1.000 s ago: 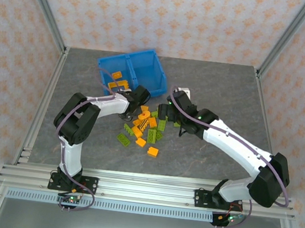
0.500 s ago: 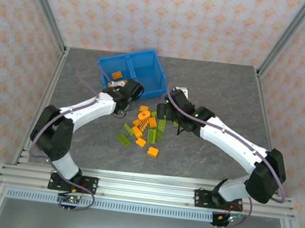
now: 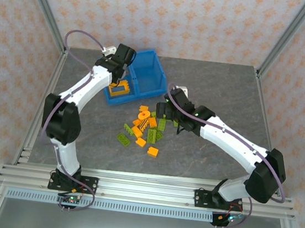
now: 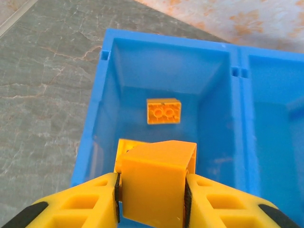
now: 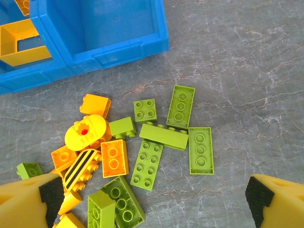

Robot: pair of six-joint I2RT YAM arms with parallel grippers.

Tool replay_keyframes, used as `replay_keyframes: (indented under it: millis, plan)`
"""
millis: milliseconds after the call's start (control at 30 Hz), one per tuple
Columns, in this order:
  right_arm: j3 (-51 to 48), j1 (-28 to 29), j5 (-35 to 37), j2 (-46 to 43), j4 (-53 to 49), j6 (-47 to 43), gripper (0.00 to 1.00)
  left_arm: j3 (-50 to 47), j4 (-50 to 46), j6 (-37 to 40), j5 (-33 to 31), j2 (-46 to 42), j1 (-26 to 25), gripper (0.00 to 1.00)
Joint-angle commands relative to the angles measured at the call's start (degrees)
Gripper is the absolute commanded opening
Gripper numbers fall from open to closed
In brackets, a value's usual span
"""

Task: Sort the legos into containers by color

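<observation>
While the left tool (image 4: 152,190) is closed on an orange brick (image 4: 159,164), gripping it by both sides, it hangs over the left compartment (image 4: 166,71) of the blue bin (image 3: 148,77), which sits near the far edge of the tabletop (image 3: 223,84), left of centre. Inside that compartment lie a second orange brick (image 4: 164,111) and the orange frame piece (image 3: 120,89). The right tool (image 5: 152,199) stands fully open, holding nothing, above the loose orange and green bricks (image 5: 147,164) piled at mid-tabletop, on the near side of the bin.
</observation>
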Motion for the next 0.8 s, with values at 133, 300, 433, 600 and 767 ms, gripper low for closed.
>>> replay_keyframes:
  millis: [133, 300, 433, 600, 767]
  plan:
    - [0.70, -0.28, 0.80, -2.95, -2.80, 1.23, 0.99, 13.15, -4.17, 3.96, 1.62, 12.78, 1.73, 0.36]
    - [-0.10, -0.28, 1.31, -3.89, -2.76, 1.55, 0.99, 16.15, -5.64, 2.57, 4.76, 16.09, 2.72, 0.43]
    - [-0.86, -0.28, 1.25, -4.30, -2.97, 1.90, 0.99, 13.39, -3.66, 2.21, 5.89, 13.63, 2.75, 0.54]
    - [-1.27, -0.28, 1.20, -4.28, -2.37, 1.97, 0.99, 9.90, -2.51, 1.95, 6.70, 7.31, 2.69, 0.56]
    - [-1.26, -0.28, 0.60, -2.06, -0.69, 1.96, 0.99, -1.89, 1.83, -0.70, 14.30, -6.19, 1.97, 0.56]
